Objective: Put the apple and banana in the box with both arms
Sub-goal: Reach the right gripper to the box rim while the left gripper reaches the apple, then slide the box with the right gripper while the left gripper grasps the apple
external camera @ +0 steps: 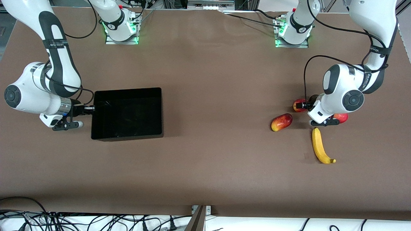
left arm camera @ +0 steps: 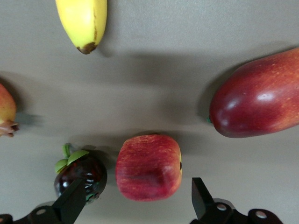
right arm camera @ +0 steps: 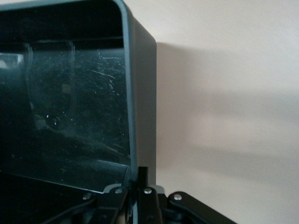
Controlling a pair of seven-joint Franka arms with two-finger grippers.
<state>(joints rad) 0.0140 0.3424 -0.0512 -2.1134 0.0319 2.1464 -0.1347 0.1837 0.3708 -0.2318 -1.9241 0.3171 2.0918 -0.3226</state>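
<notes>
From the front, the brown desk (external camera: 205,166) holds the black box (external camera: 126,114) toward the right arm's end. The apple (external camera: 300,105), far from the box, peeks out by the left claw (external camera: 313,106). The banana (external camera: 320,146), nearer the camera than the apple, has its long side running toward the camera.

In the left wrist view, the left claw (left arm camera: 140,205) is spread around the apple (left arm camera: 148,167) — it should go lower and squeeze the middle, missing the dark fruit (left arm camera: 80,175).

In the right wrist view, the right claw (right arm camera: 140,186) pinches the box (right arm camera: 140,93) wall — hold it steady.

Brown table (external camera: 205,166); black cables (external camera: 96,221) below its edge.
</notes>
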